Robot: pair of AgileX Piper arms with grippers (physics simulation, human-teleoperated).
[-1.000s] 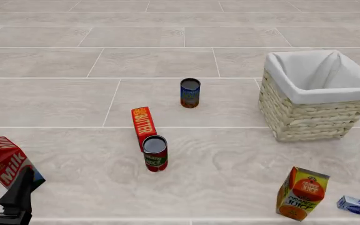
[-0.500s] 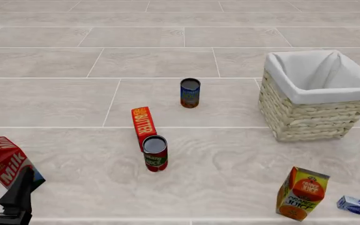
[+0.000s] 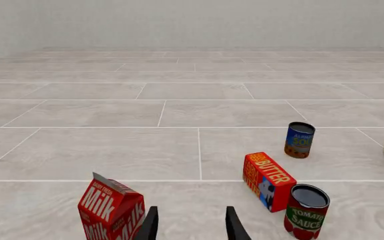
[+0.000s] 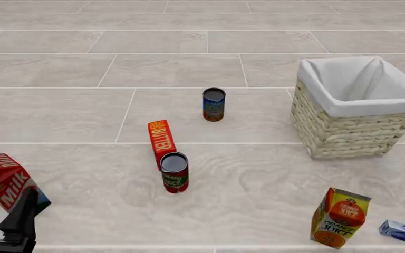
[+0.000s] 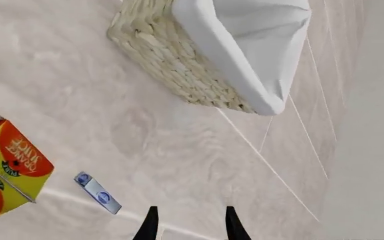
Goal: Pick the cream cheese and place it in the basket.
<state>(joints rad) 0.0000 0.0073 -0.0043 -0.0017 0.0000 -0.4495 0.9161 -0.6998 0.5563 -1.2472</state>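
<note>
Pale-blue cream cheese lies flat on the worktop's near right corner, beside the juice carton, long axis angled. Right end effector, fingers apart and empty, is way closer; basket sits beyond.

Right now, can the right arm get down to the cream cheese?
Probably yes. The cream cheese lies flat on the table at the near right, apart from the orange juice carton beside it, nothing over it. The right claw is open and empty, not yet over it.
</note>
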